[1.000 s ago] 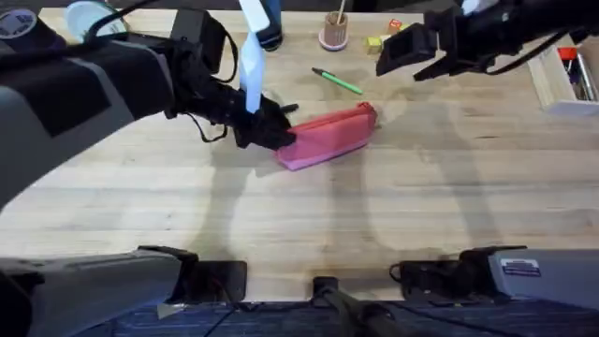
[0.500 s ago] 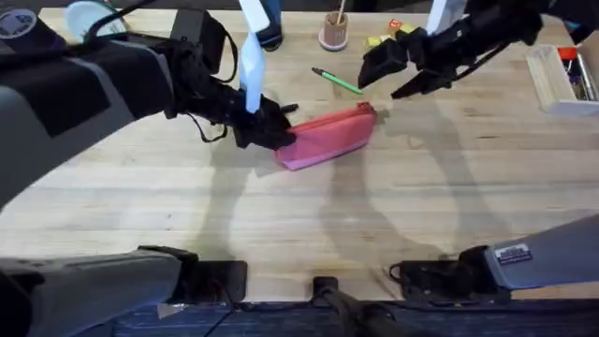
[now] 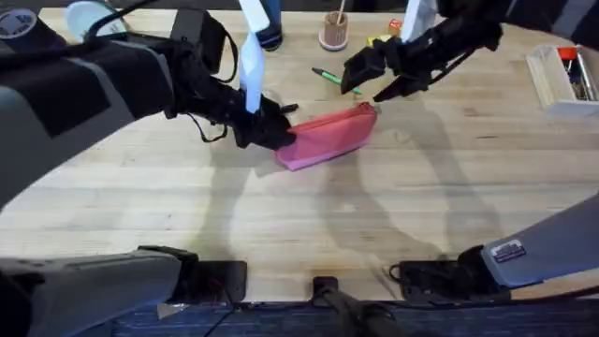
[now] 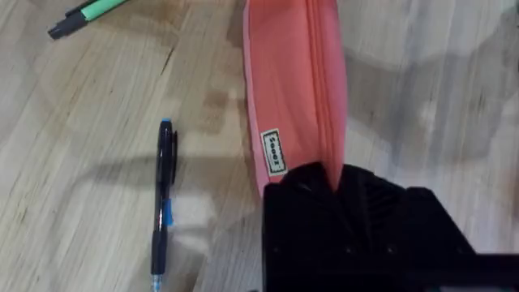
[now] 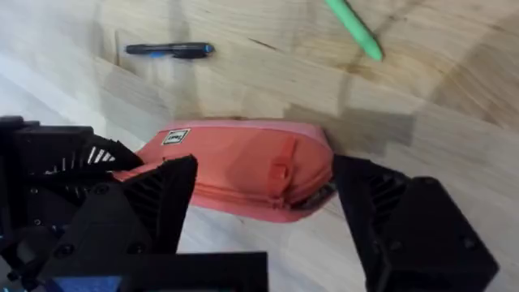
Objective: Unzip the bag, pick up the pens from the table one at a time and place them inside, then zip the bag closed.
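Bag (image 3: pixel 329 137) lying on tabletop (image 3: pixel 393 215), mid-field. Left gripper (image 3: pixel 277 131) clamped at bag's left end. Right gripper (image 3: pixel 372 82) above its right end. Green pen (image 3: pixel 337 81) behind bag.

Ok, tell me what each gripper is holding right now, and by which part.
The left gripper clamps one end of the pink bag, at its zipper edge. The right gripper is open above the bag, holding nothing.
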`<state>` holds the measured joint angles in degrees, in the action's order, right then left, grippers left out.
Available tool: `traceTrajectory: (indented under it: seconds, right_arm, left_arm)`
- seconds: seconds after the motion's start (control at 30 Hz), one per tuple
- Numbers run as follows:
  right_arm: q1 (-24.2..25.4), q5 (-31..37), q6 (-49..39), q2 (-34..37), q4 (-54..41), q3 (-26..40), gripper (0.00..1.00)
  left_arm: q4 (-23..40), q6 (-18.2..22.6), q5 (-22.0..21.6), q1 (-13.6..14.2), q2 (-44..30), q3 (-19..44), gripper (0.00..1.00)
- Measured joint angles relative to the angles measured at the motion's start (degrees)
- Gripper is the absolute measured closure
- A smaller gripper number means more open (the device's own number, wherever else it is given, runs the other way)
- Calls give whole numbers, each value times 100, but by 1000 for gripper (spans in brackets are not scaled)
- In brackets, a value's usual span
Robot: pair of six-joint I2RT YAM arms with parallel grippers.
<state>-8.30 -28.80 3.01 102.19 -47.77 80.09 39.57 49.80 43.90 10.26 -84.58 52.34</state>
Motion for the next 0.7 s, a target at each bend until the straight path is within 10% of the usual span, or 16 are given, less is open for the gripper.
traceTrajectory:
  seconds: [0.7]
  right_arm:
    - [-218,7,6,286,-4,2,108]
  left_arm:
    - [0,0,0,0,0,0,959]
